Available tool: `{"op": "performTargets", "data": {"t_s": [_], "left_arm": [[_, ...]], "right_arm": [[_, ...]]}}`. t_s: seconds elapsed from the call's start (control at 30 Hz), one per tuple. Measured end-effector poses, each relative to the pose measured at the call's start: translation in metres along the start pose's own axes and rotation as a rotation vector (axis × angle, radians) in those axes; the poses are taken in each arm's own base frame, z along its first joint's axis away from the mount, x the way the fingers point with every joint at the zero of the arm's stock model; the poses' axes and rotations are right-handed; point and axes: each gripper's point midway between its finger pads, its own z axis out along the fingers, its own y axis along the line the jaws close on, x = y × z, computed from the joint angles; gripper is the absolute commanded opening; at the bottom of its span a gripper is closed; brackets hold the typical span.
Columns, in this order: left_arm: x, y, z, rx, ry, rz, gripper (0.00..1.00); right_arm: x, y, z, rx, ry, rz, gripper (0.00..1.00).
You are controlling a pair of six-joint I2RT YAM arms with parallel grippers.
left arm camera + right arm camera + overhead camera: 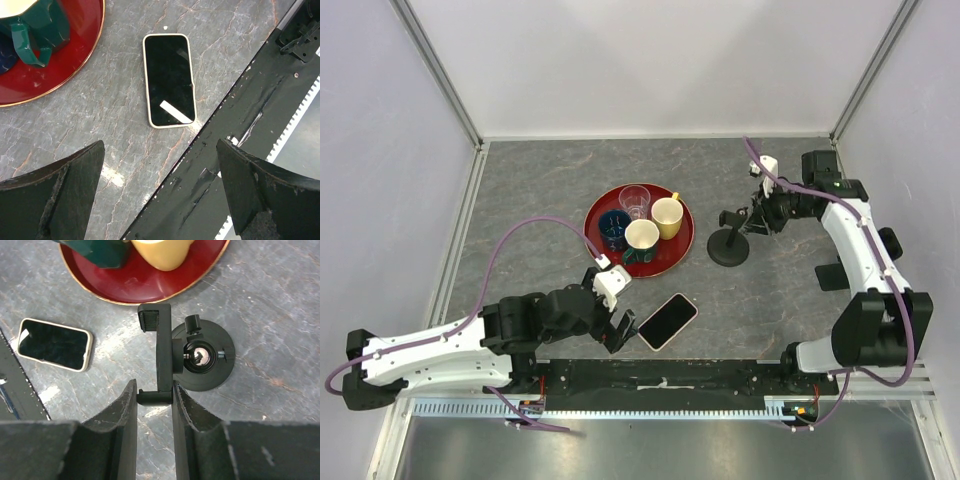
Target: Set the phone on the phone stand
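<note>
Cream-cased and screen up, the phone (pixel 667 321) lies flat on the grey table (pixel 540 200) at the lower centre of the top view. It is just right of the left hand (pixel 619 331), which is released, its fingers spread wide around nothing. In the left wrist view the phone sits upper middle, apart from both fingertips. The phone stand (pixel 730 245) stands centre right, beside a red tray (pixel 675 252) of cups (pixel 642 238). The right hand (pixel 155 390) is clenched on the phone stand's black clamp arm, gripping its lower end.
</note>
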Motion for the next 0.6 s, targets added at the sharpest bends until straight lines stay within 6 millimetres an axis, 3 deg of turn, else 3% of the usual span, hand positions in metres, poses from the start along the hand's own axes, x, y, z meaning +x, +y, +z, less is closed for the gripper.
{"op": "performTargets", "data": {"t_s": [0.3, 0.6], "left_arm": [[0.0, 0.0, 0.0, 0.0, 0.001, 0.0, 1.0], [0.0, 0.0, 0.0, 0.0, 0.001, 0.0, 1.0]], "right_arm": [[0.005, 0.029, 0.008, -0.033, -0.084, -0.056, 0.0], [0.005, 0.033, 0.015, 0.01, -0.153, -0.06, 0.0]]}}
